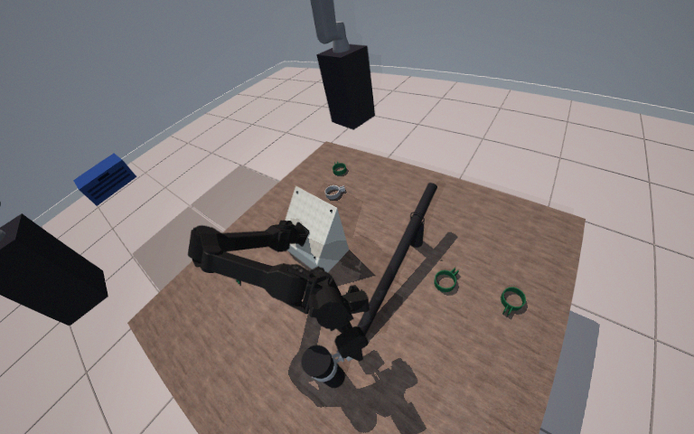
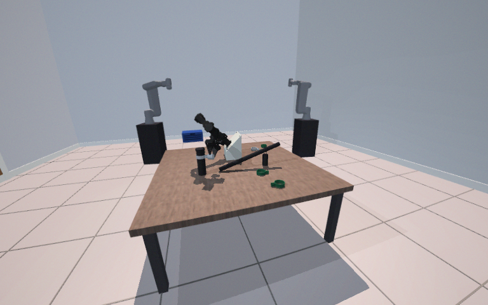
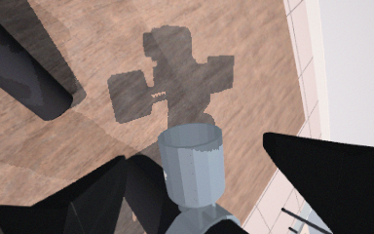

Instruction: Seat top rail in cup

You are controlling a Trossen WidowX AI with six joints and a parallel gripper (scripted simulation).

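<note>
The dark top rail point(image 1: 394, 271) point(image 2: 251, 156) point(image 3: 36, 83) slants through the loop cap point(image 1: 421, 224) on the small post point(image 1: 418, 239) point(image 2: 265, 160). Its low end is at or near the table, apart from the cup. The big black post point(image 1: 317, 361) point(image 2: 201, 167) stands upright, with its grey brace band point(image 2: 199, 157) point(image 3: 192, 224) near the cap. The grey rail-end cup point(image 1: 348, 358) point(image 2: 210, 156) point(image 3: 195, 173) is empty. My gripper point(image 1: 351, 356) point(image 2: 213, 154) point(image 3: 197, 150) is open, its fingers on either side of the cup in the wrist view. Finger contact cannot be told.
A pale wedge-shaped block point(image 1: 334, 250) point(image 2: 234, 150) stands beside the arm. Green bands point(image 1: 445, 281) point(image 1: 513, 298) point(image 2: 277, 183) lie right of the rail. Another green band point(image 1: 339, 163) and a grey band point(image 1: 327, 192) lie at the back.
</note>
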